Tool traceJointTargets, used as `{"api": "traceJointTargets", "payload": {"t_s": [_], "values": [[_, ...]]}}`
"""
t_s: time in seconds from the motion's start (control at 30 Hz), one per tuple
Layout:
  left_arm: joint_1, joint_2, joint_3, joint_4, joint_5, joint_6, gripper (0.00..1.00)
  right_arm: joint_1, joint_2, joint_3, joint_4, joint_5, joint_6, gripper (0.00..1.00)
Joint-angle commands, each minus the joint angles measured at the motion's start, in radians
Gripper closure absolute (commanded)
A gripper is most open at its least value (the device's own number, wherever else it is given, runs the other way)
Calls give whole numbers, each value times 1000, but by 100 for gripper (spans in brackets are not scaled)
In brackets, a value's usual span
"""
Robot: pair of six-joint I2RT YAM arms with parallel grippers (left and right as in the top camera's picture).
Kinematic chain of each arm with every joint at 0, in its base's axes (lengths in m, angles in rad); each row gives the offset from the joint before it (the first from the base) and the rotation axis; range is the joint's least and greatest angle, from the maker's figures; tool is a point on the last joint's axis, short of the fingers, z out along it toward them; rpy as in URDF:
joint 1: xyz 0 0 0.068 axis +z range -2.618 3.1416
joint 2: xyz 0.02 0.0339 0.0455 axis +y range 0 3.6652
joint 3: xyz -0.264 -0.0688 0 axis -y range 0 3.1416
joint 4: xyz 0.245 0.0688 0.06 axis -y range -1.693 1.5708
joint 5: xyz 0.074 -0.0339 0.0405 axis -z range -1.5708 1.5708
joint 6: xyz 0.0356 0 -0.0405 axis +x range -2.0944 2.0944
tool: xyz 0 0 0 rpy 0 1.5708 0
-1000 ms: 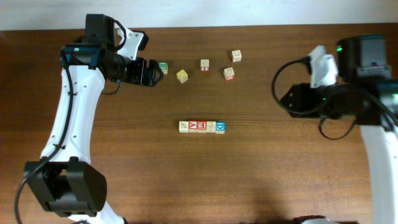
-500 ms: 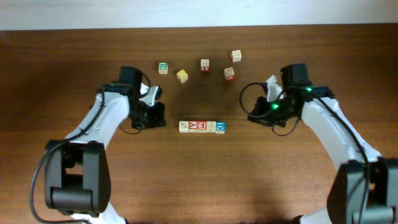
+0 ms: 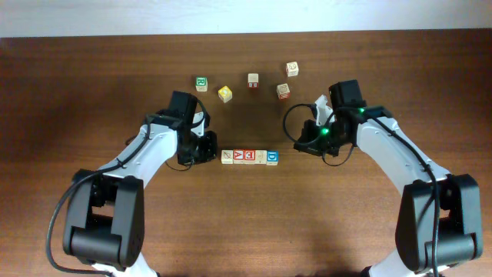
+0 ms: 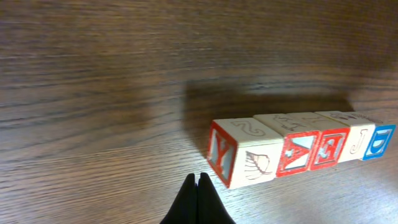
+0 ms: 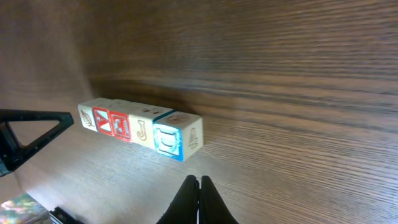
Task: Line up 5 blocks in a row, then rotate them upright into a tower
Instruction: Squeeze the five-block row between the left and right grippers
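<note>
Overhead view, left to right.

The left gripper (image 3: 206, 148) is left of centre with its jaws pressed together and nothing between them. Its tip is just beside the left end of the row; from above I cannot tell whether they touch. In the left wrist view the closed fingertips (image 4: 190, 194) sit at the lower middle of the frame. They lie close below the end block's corner, with a thin strip of wood between.

The five blocks (image 3: 250, 156) lie at frame centre on the table (image 3: 151, 248), in one straight row with neighbours touching. In order they are:
- a pale end block (image 3: 227, 156)
- a first red-printed block (image 3: 239, 155)
- a second red-printed block (image 3: 250, 155)
- a pale J block (image 3: 261, 156)
- a blue block (image 3: 272, 157)

At upper centre there are five loose cubes, each apart from the others and well above the row:
- a green-lettered cube (image 3: 201, 83)
- a yellow-faced cube (image 3: 224, 94)
- a pale cube (image 3: 253, 80)
- a red-marked cube (image 3: 284, 91)
- a second pale cube (image 3: 292, 69)

The right gripper (image 3: 301, 144) is right of the row, closed and empty. It is near the blue block but apart from it. The right wrist view shows bare wood between its tips (image 5: 199, 186) and the blue face.
</note>
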Motion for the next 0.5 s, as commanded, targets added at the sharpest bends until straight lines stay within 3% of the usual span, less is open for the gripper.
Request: {"api": "traceJointTargets", "payload": {"t_s": [0.0,0.47], "values": [[-10,10,-6,10,-7,-10,100,7,5,-45,55,-2,29,95],[-10,71,-5,77,69,114,100,8,5,-120,126,-6,29,95]]}}
